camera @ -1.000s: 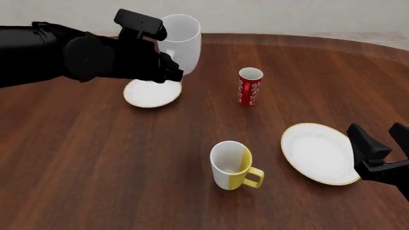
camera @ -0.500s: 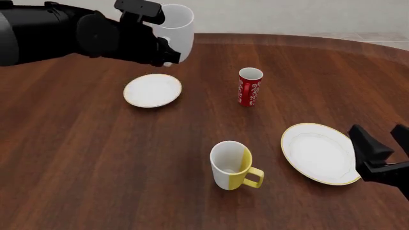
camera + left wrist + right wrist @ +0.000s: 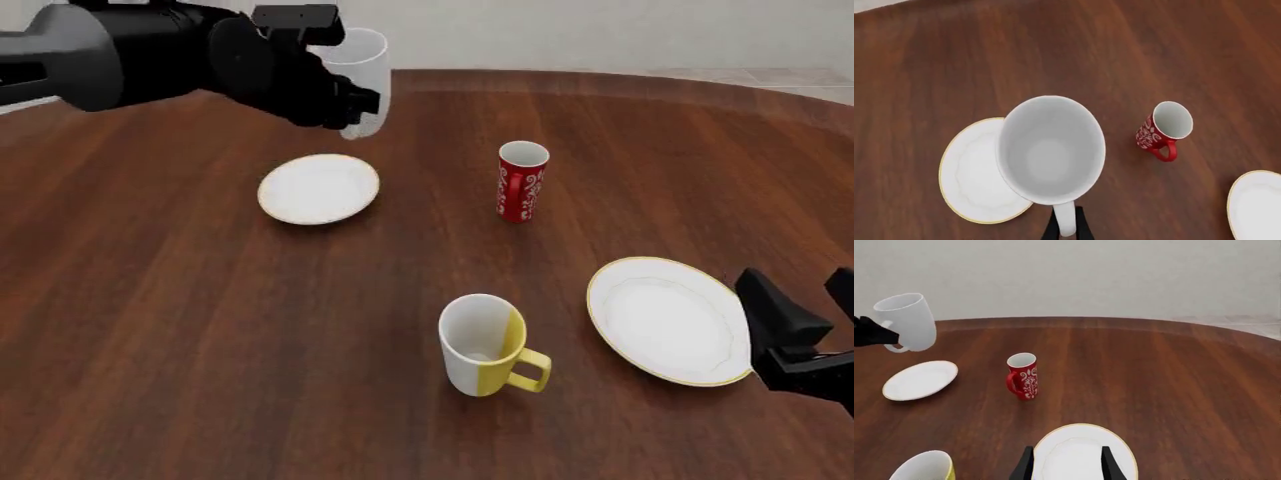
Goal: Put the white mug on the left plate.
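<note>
My left gripper (image 3: 344, 104) is shut on the handle of the tall plain white mug (image 3: 362, 78) and holds it upright, high above the table. In the front view the mug hangs above and just past the far edge of the small gold-rimmed left plate (image 3: 318, 188). In the left wrist view the mug (image 3: 1051, 150) overlaps one side of the plate (image 3: 971, 175), and the fingers (image 3: 1054, 231) pinch the handle. The right wrist view shows the mug (image 3: 907, 320) above the plate (image 3: 919, 380). My right gripper (image 3: 810, 308) is open and empty at the near right.
A red patterned cup (image 3: 522, 182) stands right of the left plate. A white-and-yellow mug (image 3: 481, 345) stands near the front middle. The larger white plate (image 3: 667, 318) lies at the right, just in front of my right gripper (image 3: 1066, 466).
My left arm has begun lowering the white mug and carried it a little further back from the small plate, which now shows fully. The right gripper has barely moved.
</note>
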